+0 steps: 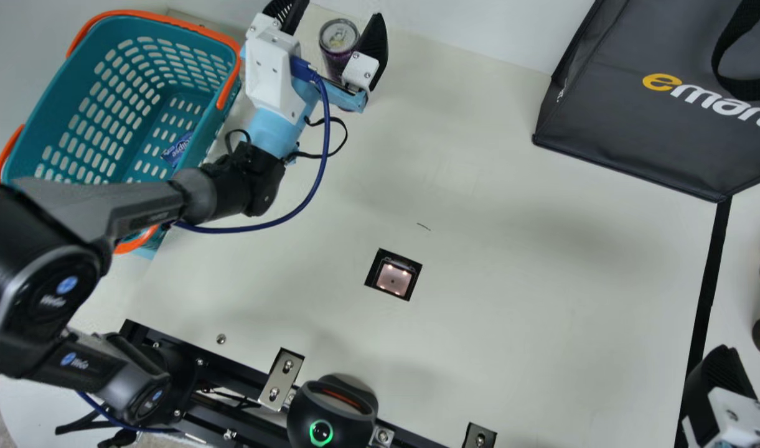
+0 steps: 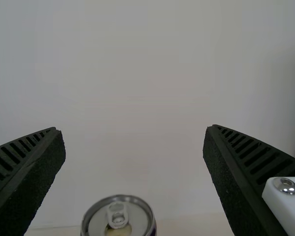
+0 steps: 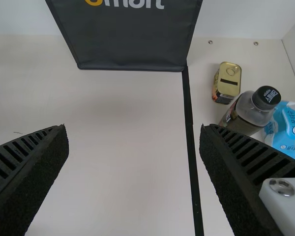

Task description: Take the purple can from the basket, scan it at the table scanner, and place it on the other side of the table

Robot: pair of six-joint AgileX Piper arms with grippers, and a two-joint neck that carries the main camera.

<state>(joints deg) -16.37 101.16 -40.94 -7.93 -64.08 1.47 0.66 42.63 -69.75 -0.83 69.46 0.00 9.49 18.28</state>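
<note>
The purple can (image 1: 338, 46) stands upright on the table just right of the teal basket (image 1: 221, 146). My left gripper (image 1: 333, 23) is open there, its fingers well above the can. In the left wrist view the can's top (image 2: 119, 219) shows low between the wide-apart fingers of my left gripper (image 2: 132, 130). The table scanner (image 1: 393, 277) is a lit square set in the table's middle. At the main view's lower right corner is my right gripper (image 1: 719, 367); the right wrist view shows this gripper (image 3: 132, 128) open and holding nothing.
A blue packet (image 1: 178, 148) lies in the basket. A dark bag (image 1: 641, 124) stands at the back right. Beyond a black tape line (image 3: 189, 128) are a tin (image 3: 227, 82), a dark-capped bottle (image 3: 250, 110) and a blue-white pack (image 3: 287, 130). A round black device (image 1: 332, 414) sits at the near edge.
</note>
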